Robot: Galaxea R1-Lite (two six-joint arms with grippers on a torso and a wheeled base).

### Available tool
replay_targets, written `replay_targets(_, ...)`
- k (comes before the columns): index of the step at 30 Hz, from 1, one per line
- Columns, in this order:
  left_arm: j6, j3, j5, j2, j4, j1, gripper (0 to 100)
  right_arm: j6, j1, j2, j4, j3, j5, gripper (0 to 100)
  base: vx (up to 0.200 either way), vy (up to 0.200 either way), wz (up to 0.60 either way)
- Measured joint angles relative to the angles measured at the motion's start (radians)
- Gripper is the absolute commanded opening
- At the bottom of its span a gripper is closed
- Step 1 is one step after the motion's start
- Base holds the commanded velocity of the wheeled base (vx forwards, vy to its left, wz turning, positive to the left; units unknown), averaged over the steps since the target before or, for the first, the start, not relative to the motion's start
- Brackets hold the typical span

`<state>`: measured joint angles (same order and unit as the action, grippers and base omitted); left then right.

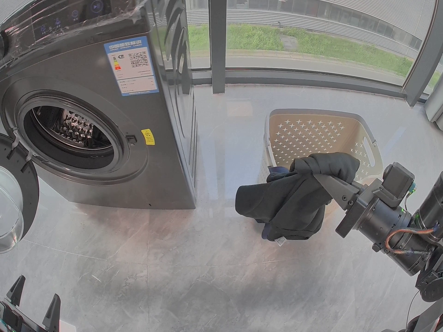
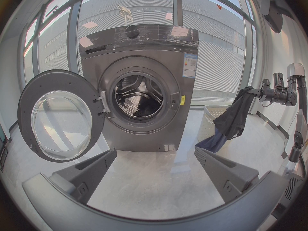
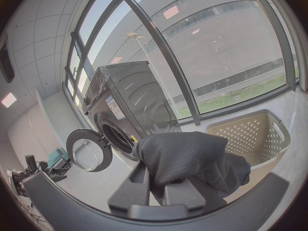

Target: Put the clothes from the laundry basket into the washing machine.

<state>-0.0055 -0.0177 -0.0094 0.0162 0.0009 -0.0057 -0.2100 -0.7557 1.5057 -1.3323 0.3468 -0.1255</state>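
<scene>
My right gripper [image 1: 328, 177] is shut on a dark grey garment [image 1: 286, 198] that hangs from it above the floor, just in front of the beige laundry basket [image 1: 323, 137]. A dark blue garment [image 2: 211, 142] trails below it toward the basket. The same grey garment [image 3: 179, 156] drapes over my right fingers [image 3: 138, 185]. The grey washing machine [image 1: 97, 97] stands at the left with its round door [image 2: 61, 114] swung open; dark cloth lies inside the drum [image 2: 139, 101]. My left gripper [image 2: 154, 174] is open, low and facing the machine, with nothing in it.
Glossy tiled floor [image 1: 184, 263] lies open between the machine and the basket. Tall windows [image 1: 314, 28] with a low sill run behind both. The open door [image 1: 14, 199] juts out to the machine's left, near my left arm.
</scene>
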Motion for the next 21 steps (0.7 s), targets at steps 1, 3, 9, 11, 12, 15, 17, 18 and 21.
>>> replay_targets(1,0.000,0.000,0.000,0.000,0.001,0.000,100,0.000,0.000,0.000,-0.001,0.000,0.000,0,0.000,0.200,0.00)
replay_targets(3,0.000,0.000,0.000,0.000,0.002,0.000,100,0.000,0.002,0.000,0.002,0.000,0.000,0,0.000,0.200,0.00)
replay_targets(9,0.000,0.000,0.000,0.000,0.000,0.000,100,0.000,0.004,0.001,-0.001,0.001,-0.001,0,0.000,0.133,0.00)
replay_targets(11,0.000,0.000,0.000,0.000,0.000,-0.001,100,0.000,0.004,0.001,0.000,0.001,-0.001,0,0.000,0.000,0.00)
replay_targets(12,0.000,0.000,0.000,0.000,0.001,-0.001,100,0.000,0.004,0.001,-0.001,0.001,-0.001,0,0.000,0.000,0.00)
replay_targets(15,0.000,0.000,0.000,0.000,0.000,-0.001,100,0.000,0.005,0.001,0.000,0.001,-0.002,0,-0.133,0.000,0.00)
replay_targets(17,0.000,0.000,0.000,0.000,0.000,-0.001,100,0.000,0.008,0.001,0.000,0.003,-0.002,0,-0.200,0.000,0.00)
replay_targets(18,0.000,0.000,0.000,0.000,0.000,-0.001,100,0.000,0.009,0.001,0.000,0.005,-0.002,0,-0.200,0.000,0.00)
replay_targets(21,0.000,0.000,0.000,0.000,0.001,-0.001,100,0.000,0.012,0.001,0.000,0.008,-0.002,0,-0.200,0.000,0.00)
